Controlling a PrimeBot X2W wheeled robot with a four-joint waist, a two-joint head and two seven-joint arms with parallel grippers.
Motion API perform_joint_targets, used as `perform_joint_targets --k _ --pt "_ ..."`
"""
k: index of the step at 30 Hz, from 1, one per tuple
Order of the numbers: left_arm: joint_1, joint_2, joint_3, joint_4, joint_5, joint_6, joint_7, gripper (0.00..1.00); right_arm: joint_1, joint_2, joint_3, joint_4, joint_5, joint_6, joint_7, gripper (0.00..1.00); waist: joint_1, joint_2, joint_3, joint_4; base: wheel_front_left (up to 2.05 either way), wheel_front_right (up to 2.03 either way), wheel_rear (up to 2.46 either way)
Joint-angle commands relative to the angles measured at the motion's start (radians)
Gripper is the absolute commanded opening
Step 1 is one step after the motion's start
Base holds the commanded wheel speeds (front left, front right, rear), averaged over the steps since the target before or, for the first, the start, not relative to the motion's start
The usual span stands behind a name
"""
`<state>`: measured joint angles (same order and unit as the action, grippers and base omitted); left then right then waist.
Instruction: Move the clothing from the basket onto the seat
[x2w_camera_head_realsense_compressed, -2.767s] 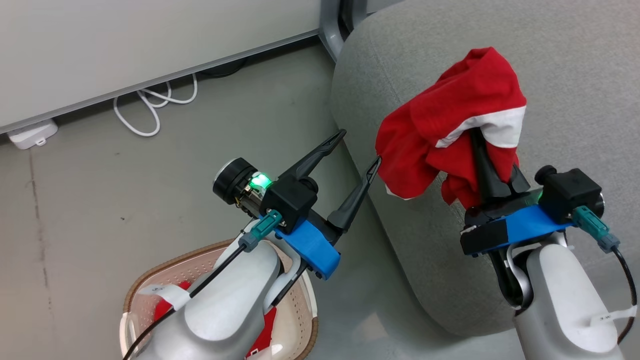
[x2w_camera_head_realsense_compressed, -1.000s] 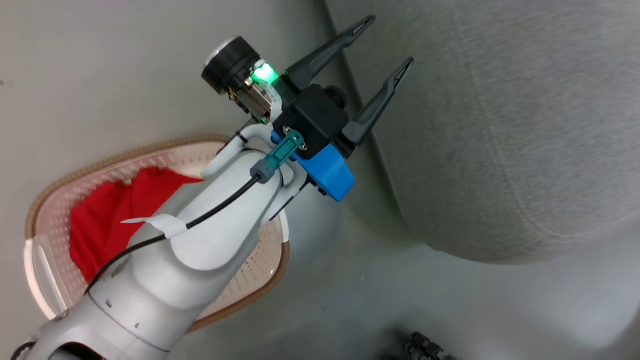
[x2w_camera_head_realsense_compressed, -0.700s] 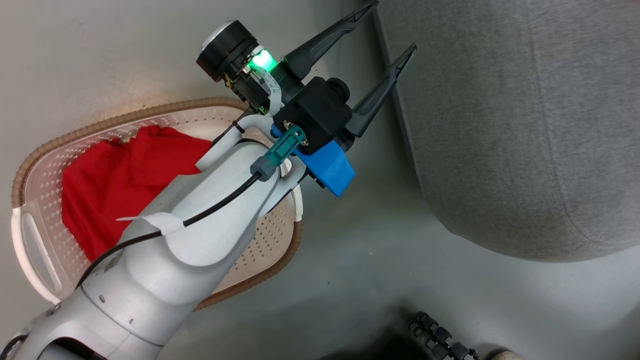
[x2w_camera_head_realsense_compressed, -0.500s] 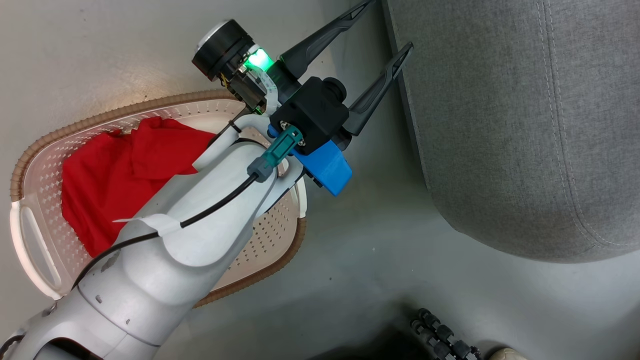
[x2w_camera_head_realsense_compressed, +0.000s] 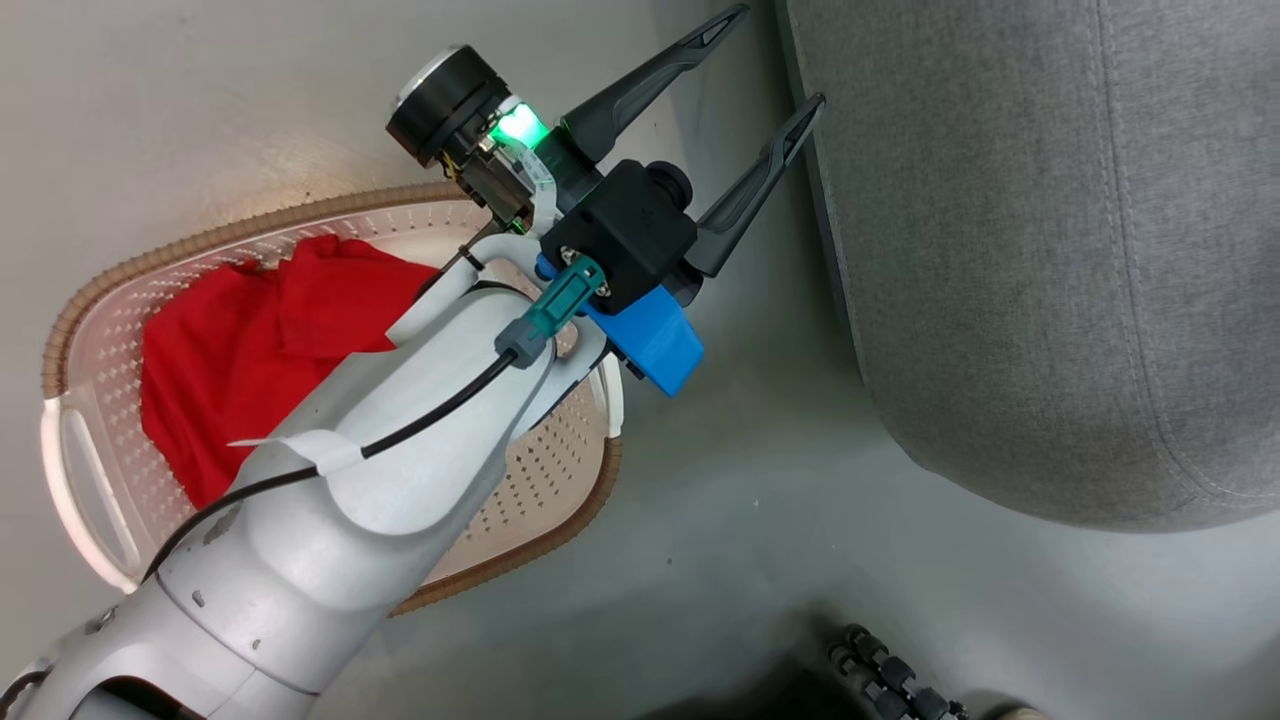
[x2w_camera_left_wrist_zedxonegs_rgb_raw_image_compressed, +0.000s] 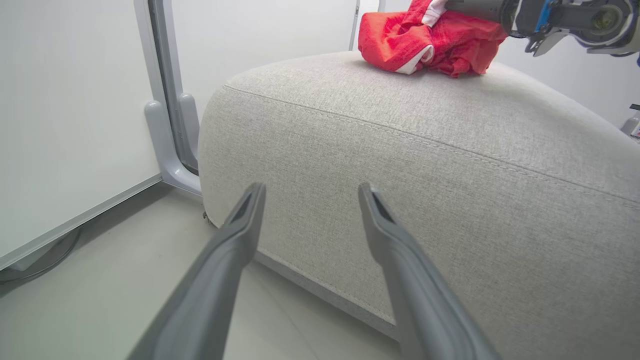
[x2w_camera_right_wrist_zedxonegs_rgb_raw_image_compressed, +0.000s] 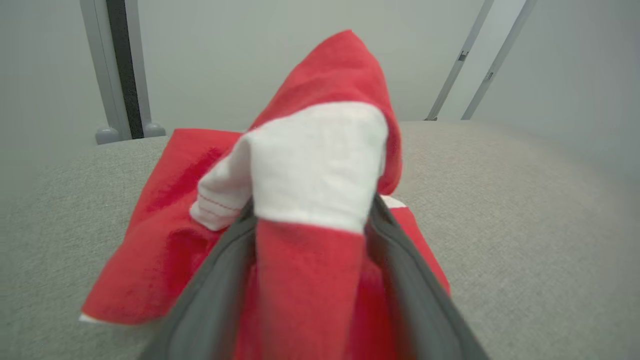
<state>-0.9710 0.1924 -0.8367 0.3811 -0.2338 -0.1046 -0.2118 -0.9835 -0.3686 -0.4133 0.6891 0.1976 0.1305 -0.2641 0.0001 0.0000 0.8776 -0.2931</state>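
A red garment (x2w_camera_head_realsense_compressed: 230, 340) lies in the cream basket (x2w_camera_head_realsense_compressed: 250, 225) at the left of the head view, partly hidden by my left forearm. My left gripper (x2w_camera_head_realsense_compressed: 778, 57) is open and empty over the floor between the basket and the grey seat (x2w_camera_head_realsense_compressed: 1050, 250), its fingertips (x2w_camera_left_wrist_zedxonegs_rgb_raw_image_compressed: 255, 195) pointing at the seat's side (x2w_camera_left_wrist_zedxonegs_rgb_raw_image_compressed: 400, 175). Another red garment with white trim (x2w_camera_left_wrist_zedxonegs_rgb_raw_image_compressed: 400, 35) rests on top of the seat. My right gripper (x2w_camera_right_wrist_zedxonegs_rgb_raw_image_compressed: 312, 205) is there, fingers spread open, and a fold of this garment (x2w_camera_right_wrist_zedxonegs_rgb_raw_image_compressed: 320, 165) still stands between them.
A white wall panel with a grey metal post (x2w_camera_left_wrist_zedxonegs_rgb_raw_image_compressed: 165, 100) stands behind the seat's left end. A dark cable (x2w_camera_left_wrist_zedxonegs_rgb_raw_image_compressed: 40, 260) runs along the floor by the wall. Dark wheeled parts (x2w_camera_head_realsense_compressed: 880, 670) show at the bottom of the head view.
The head camera has swung down and left, bringing the basket into view and losing the right gripper with its garment. My left gripper has stayed open and empty.
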Motion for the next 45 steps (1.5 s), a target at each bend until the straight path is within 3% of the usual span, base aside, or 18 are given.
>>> perform_joint_targets --k 1,11,21,34,45 --pt "0.000 0.003 0.003 0.003 -0.006 0.005 -0.009 1.00 0.034 0.006 -0.011 -0.026 0.002 0.001 0.000 1.00 -0.0001 0.0000 -0.019 0.004 0.00 0.00 0.00" --pt "0.079 -0.021 0.026 0.031 -0.047 0.027 -0.048 1.00 0.327 0.094 -0.026 -0.326 -0.044 0.001 -0.001 1.00 -0.0001 0.0000 -0.176 0.010 0.00 0.00 0.00" --pt "0.245 -0.036 0.143 -0.041 -0.073 0.059 -0.054 1.00 0.536 0.152 0.109 -0.538 -0.066 0.001 -0.001 1.00 -0.0001 0.0000 -0.401 0.060 0.00 0.00 0.00" --pt "0.515 -0.064 0.354 -0.141 -0.024 0.055 -0.055 1.00 0.769 0.205 0.234 -0.636 -0.078 0.001 0.000 1.00 -0.0001 0.0000 -0.669 0.206 0.00 0.00 0.00" --pt "0.715 -0.084 0.518 -0.164 0.015 0.027 -0.055 1.00 0.900 0.260 0.320 -0.624 -0.067 0.001 0.000 1.00 -0.0001 0.0000 -0.796 0.294 0.00 0.00 0.00"
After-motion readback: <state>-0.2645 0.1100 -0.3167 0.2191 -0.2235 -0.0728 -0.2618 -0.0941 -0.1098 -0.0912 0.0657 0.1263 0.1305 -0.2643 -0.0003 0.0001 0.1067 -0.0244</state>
